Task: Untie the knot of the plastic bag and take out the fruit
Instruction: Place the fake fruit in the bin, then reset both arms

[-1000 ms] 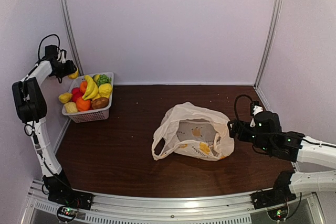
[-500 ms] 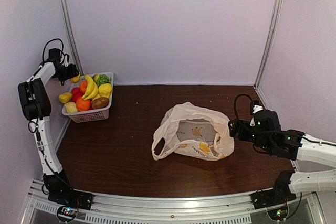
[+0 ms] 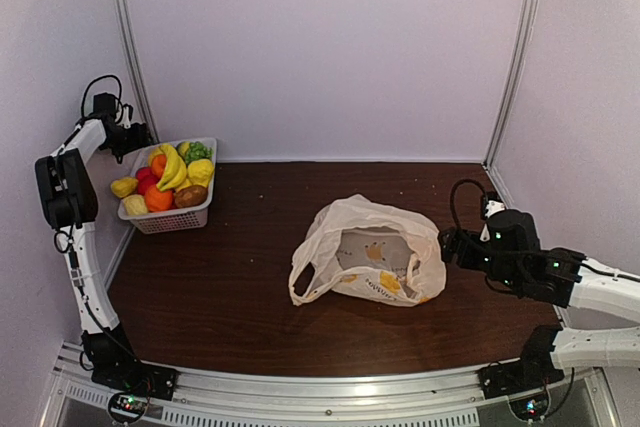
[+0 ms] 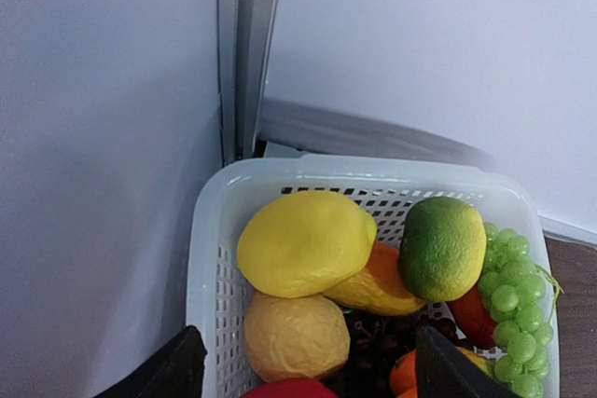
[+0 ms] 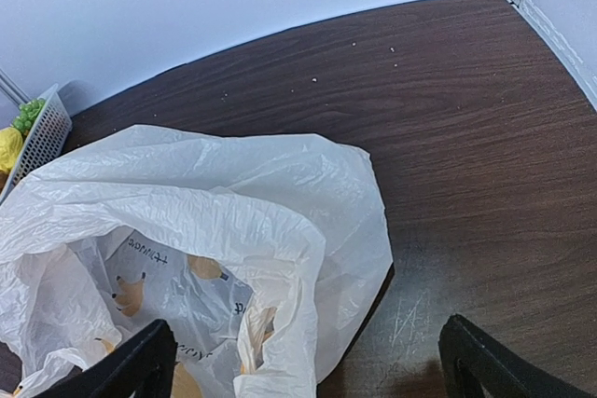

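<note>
The cream plastic bag (image 3: 370, 252) lies crumpled at mid-table with its mouth gaping; the knot is out of view. Orange-yellow prints show through the plastic bag (image 5: 187, 221); whether fruit is inside I cannot tell. My right gripper (image 3: 445, 245) is well above the table at the bag's right edge, and the right gripper (image 5: 308, 351) is open and empty. My left gripper (image 3: 135, 137) hovers over the back-left corner of the white basket (image 3: 165, 219). In the wrist view the left gripper (image 4: 308, 365) is open and empty. Below it lie a yellow mango-like fruit (image 4: 303, 242), a lemon (image 4: 297, 335) and green grapes (image 4: 508, 295).
The basket wall (image 4: 210, 258) sits tight against the left wall and a metal corner post (image 4: 247, 53). Bananas (image 3: 173, 165), a green lime (image 4: 443, 247) and a brown oval piece (image 3: 190, 195) also fill the basket. Walls enclose the dark wooden table (image 3: 230, 287).
My left gripper lowered a yellow fruit over the basket, opened, and the fruit now lies in the basket. The right arm and the bag have hardly moved.
</note>
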`<state>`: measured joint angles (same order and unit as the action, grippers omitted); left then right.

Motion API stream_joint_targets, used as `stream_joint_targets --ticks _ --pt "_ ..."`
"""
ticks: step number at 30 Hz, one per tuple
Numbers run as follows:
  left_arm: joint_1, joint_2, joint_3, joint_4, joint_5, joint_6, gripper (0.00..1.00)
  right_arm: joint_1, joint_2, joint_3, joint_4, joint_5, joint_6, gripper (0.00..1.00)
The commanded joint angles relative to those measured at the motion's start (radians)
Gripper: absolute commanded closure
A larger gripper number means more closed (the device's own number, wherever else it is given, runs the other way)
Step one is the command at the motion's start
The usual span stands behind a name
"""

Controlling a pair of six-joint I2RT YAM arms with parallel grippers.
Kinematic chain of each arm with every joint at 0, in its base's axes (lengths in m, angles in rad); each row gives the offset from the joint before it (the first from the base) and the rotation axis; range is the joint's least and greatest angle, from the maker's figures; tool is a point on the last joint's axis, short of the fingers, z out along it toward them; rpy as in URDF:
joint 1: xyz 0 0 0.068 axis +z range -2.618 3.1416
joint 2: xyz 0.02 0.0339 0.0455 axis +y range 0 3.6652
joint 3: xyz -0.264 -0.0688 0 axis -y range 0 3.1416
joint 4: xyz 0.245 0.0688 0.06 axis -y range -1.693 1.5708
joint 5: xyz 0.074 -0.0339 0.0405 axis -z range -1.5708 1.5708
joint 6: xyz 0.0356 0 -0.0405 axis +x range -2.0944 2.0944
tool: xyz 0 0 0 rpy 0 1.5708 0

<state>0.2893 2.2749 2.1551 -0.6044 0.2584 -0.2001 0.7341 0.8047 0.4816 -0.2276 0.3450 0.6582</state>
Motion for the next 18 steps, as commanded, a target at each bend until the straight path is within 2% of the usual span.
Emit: stream_joint_targets --ticks 1,4,9,18 --pt "0.009 -0.016 0.021 0.017 0.019 0.01 0.22 -0.003 -0.013 0.005 -0.034 0.027 -0.002 0.0" --pt "0.008 -0.104 -0.051 0.072 0.027 0.0 0.22 -0.003 -0.015 0.018 -0.049 0.034 -0.024 0.0" --pt "0.009 -0.319 -0.289 0.236 0.013 -0.021 0.21 -0.014 -0.01 0.055 -0.069 0.026 -0.095 0.0" --pt "0.008 -0.721 -0.728 0.385 -0.021 -0.079 0.21 -0.161 0.036 0.101 -0.07 -0.056 -0.204 0.0"
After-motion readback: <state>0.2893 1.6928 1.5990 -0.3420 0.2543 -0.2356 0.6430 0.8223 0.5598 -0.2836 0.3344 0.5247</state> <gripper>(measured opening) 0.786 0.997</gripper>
